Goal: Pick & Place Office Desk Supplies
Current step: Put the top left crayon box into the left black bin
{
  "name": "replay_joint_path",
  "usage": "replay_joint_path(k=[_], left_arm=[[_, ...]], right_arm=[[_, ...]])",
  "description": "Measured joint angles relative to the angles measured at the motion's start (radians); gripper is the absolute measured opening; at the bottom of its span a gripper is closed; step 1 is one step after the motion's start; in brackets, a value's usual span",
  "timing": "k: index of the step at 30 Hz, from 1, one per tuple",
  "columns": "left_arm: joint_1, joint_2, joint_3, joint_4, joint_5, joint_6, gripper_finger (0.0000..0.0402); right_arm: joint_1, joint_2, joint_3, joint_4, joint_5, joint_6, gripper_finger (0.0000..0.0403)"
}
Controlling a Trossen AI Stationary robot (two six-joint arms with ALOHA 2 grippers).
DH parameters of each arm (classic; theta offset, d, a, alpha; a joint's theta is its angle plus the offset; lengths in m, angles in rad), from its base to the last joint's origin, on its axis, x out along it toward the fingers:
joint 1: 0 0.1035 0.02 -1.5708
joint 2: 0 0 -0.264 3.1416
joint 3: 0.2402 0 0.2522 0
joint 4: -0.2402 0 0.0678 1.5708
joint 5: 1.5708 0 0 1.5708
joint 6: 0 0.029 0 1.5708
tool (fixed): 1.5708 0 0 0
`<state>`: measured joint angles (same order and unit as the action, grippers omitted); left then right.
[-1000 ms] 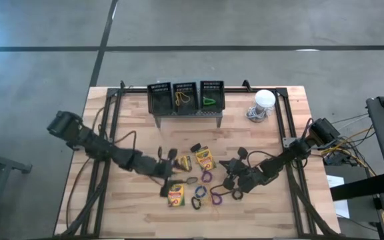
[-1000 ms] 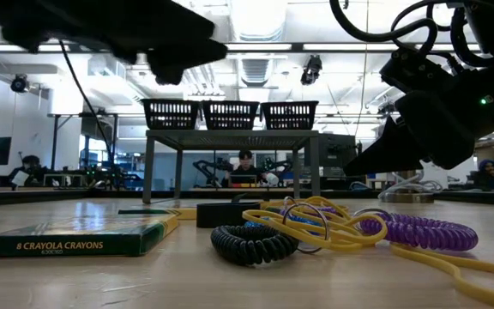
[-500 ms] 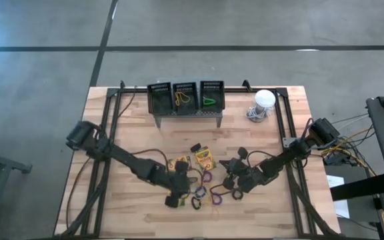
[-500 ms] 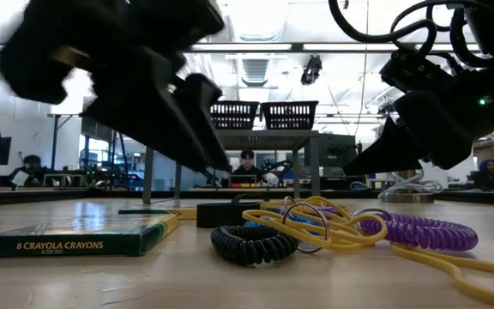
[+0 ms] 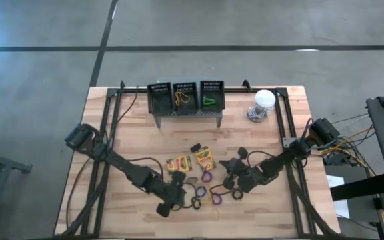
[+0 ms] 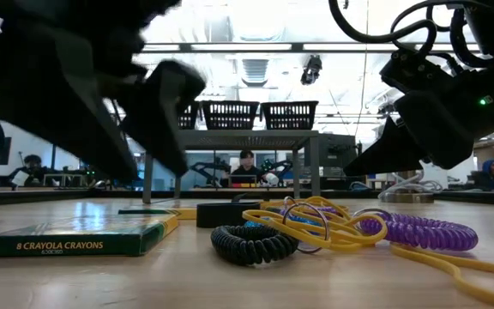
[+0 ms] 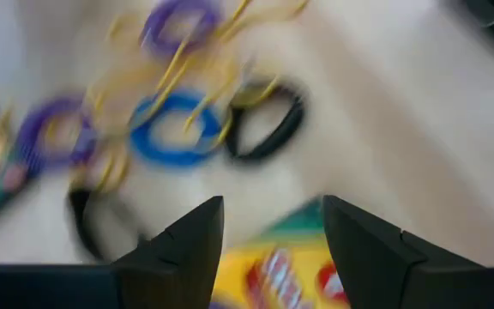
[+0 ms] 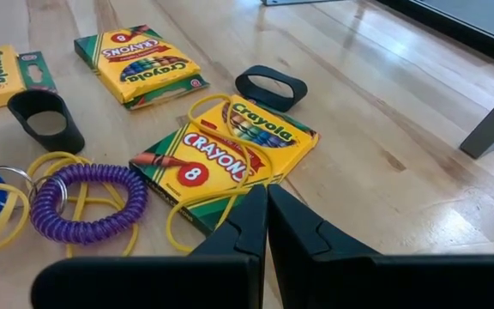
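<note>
Crayon boxes [image 5: 204,158] [image 5: 177,163] and coloured elastic loops [image 5: 199,193] with yellow rubber bands [image 6: 333,225] lie flat on the wooden table. My left gripper [image 7: 268,219] is open and tipped downward just above the nearest crayon box [image 7: 273,270], a finger on each side of it; in the low view it [image 6: 144,146] hangs clear of that box [image 6: 67,238]. My right gripper [image 8: 260,199] is shut and hovers over another crayon box [image 8: 230,150] that has a yellow band lying across it. In the high view this gripper [image 5: 224,170] is right of the pile.
Three black baskets [image 5: 185,97] stand on a grey stand at the table's far edge, two of them holding bands. A white dome [image 5: 264,100] sits at the far right. Black rails [image 5: 112,127] run along both table sides. Bare wood lies between baskets and pile.
My left gripper has swung toward the table's near edge and come down, tipping from nearly level to pointing steeply down over the nearest crayon box. Its fingers have stayed open.
</note>
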<state>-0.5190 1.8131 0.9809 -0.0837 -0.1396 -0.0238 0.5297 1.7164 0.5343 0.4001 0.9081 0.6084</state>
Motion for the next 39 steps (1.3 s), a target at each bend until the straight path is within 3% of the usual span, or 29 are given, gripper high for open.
replay_joint_path(k=[7,9,12,15,20,26,29,33,39], left_arm=[[-0.002,-0.14,-0.043,-0.26,-0.154,-0.314,0.0203],[-0.002,-0.193,-0.096,-0.259,-0.225,-0.388,0.0199],[0.025,-0.267,-0.211,-0.125,-0.28,-0.431,0.0193],[0.092,-0.311,-0.338,0.069,-0.24,-0.39,0.0193],[0.232,-0.32,-0.466,0.293,-0.051,-0.294,0.0224],[0.332,-0.31,-0.49,0.361,-0.023,-0.235,0.0289],[0.365,-0.304,-0.479,0.347,-0.025,-0.236,0.0299],[0.385,-0.304,-0.456,0.232,-0.02,-0.272,0.0278],[0.391,-0.289,-0.463,0.196,0.025,-0.292,0.0206]], right_arm=[[0.0,0.0,0.0,0.0,0.0,-0.001,0.0008],[0.0,0.0,0.0,0.0,0.0,0.0,0.0008],[0.0,0.0,0.0,0.001,0.0,0.002,0.0008],[0.0,0.0,0.0,0.0,0.0,0.003,0.0008],[-0.001,0.0,0.0,0.001,0.0,0.002,0.0008],[-0.001,0.0,0.0,0.001,0.007,0.002,0.0008],[0.0,0.0,0.0,0.001,0.008,0.002,0.0008],[0.0,0.0,0.0,0.001,0.008,0.002,0.0008],[0.0,0.0,-0.001,0.001,0.008,0.003,0.0008]])
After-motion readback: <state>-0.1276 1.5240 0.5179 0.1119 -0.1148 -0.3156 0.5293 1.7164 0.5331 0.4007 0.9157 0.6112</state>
